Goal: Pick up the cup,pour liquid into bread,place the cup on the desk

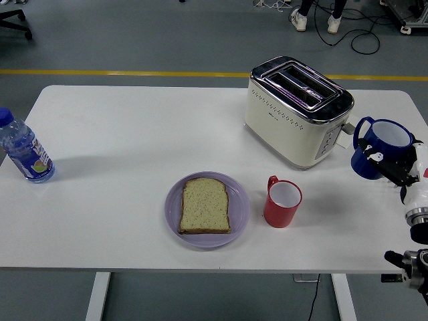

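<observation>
My right hand (391,165) comes in from the right edge and is shut on a blue cup (380,146), held upright in the air to the right of the toaster. Its handle points left. A slice of bread (205,205) lies on a purple plate (239,208) at the table's middle front. A red cup (282,202) stands upright on the table just right of the plate. My left arm does not show.
A cream and chrome toaster (297,110) stands at the back right, close to the blue cup. A water bottle (23,151) stands at the far left edge. A person's feet (314,20) show on the floor beyond the table.
</observation>
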Robot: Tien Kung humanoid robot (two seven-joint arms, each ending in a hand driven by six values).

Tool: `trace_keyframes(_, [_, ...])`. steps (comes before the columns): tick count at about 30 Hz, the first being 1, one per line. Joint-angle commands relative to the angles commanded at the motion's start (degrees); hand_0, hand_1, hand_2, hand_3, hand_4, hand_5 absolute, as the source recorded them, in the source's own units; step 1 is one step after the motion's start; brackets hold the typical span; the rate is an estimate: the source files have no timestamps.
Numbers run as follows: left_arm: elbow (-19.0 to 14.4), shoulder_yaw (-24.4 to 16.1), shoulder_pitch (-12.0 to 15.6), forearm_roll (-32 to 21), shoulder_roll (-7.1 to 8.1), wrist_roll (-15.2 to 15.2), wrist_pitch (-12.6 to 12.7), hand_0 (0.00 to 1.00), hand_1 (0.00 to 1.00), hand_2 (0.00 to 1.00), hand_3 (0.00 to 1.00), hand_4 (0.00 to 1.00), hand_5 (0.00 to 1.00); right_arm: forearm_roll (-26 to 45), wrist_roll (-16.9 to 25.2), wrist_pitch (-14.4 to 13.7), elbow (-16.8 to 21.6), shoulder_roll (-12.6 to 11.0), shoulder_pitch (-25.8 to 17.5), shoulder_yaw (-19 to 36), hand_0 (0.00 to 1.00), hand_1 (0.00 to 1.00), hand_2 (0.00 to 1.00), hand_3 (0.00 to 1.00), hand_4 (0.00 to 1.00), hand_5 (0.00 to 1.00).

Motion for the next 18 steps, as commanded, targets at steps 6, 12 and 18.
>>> trace_keyframes(6, [0.0, -0.01, 0.01, 0.02, 0.03, 0.0, 0.0, 0.632, 0.637, 0.649, 0.502, 0.238, 0.865, -5.42, -6.12, 1.84, 2.64, -0.93, 1.76, -1.18, 0.428, 0.436, 0.578, 0.567, 0.663, 0.002])
trace_keyframes(12, [0.0, -0.1, 0.06, -0.05, 0.01, 0.01, 0.0, 0.632, 0.638, 0.649, 0.502, 0.239, 0.865, -12.57, -12.7, 4.35, 4.79, -2.1, 4.42, -4.11, 0.419, 0.435, 0.577, 0.568, 0.665, 0.002])
trace_keyframes(18, [-0.01, 0.1, 0.21, -0.23, -0.01, 0.03, -0.02, 0.632, 0.638, 0.65, 0.502, 0.239, 0.863, -20.77, -17.31, 6.64, 4.39, -2.84, 8.82, -8.1, 0.414, 0.433, 0.576, 0.568, 0.665, 0.002])
